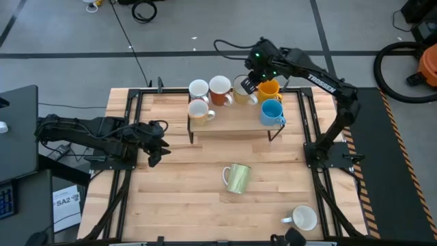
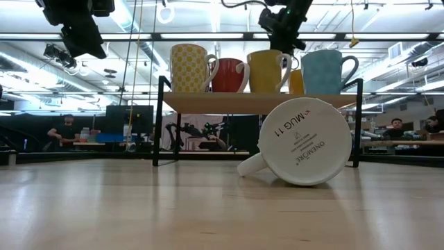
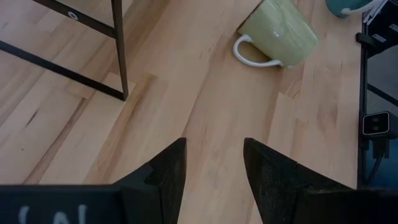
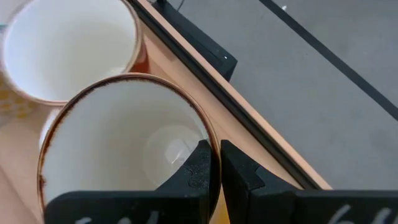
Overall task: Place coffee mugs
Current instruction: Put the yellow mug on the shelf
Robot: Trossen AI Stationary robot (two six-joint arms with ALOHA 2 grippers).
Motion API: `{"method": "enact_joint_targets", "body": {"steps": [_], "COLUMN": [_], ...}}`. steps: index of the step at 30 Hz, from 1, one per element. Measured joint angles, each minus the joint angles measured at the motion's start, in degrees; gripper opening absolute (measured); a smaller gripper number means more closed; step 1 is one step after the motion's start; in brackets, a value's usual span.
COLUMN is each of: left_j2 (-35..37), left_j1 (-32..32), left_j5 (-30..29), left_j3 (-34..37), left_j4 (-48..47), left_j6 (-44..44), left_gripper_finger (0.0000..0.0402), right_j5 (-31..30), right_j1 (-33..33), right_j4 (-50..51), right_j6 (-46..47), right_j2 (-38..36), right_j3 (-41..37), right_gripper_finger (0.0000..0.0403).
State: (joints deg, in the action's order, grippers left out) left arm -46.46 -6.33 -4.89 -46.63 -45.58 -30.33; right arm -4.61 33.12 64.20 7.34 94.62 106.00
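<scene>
A wooden shelf (image 1: 235,126) on black legs stands at the table's far middle and carries several coffee mugs, among them a white one (image 1: 198,89), a red-orange one (image 1: 220,89), an orange-yellow one (image 1: 270,89) and a light blue one (image 1: 271,111). My right gripper (image 1: 251,83) is over the shelf's far side, shut on a cream mug with a brown rim (image 4: 124,149). A pale green mug (image 1: 237,178) lies on its side on the table, its printed base (image 2: 303,142) toward the near edge. My left gripper (image 3: 214,149) hangs open over the table's left part, holding nothing. My right gripper pinches the cream mug's rim (image 4: 208,134), one finger (image 4: 198,169) inside the mug and one (image 4: 239,171) outside. The fingers slant down from the far right. The mug (image 2: 267,71) stands upright with its base level with the shelf top; I cannot tell whether it touches the shelf.
A white mug (image 1: 302,219) stands near the table's near right corner. Bare wood lies between the shelf and the green mug and along the near left. Black rails (image 1: 130,137) run along both sides of the table.
</scene>
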Motion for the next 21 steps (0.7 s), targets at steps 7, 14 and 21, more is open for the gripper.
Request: {"method": "enact_joint_targets", "body": {"steps": [7,14,21], "left_j2": [-0.01,-0.02,-0.02], "left_j1": [0.00,0.00,-0.01], "left_j5": [0.00,0.01,0.01], "left_j3": [0.00,0.00,0.00], "left_j4": [0.26,1.21,1.22], "left_j6": [0.06,0.13,0.11], "left_gripper_finger": [0.0167,0.0167,0.0167], "right_j5": [0.21,1.31,2.39], "right_j1": [1.38,2.87,3.39], "right_j4": [-0.28,0.13,0.12], "right_j6": [-0.05,-0.03,0.08], "right_j2": [1.39,3.14,3.53], "right_j3": [0.00,0.09,0.09], "right_gripper_finger": [0.0026,0.0027,0.0030]}}
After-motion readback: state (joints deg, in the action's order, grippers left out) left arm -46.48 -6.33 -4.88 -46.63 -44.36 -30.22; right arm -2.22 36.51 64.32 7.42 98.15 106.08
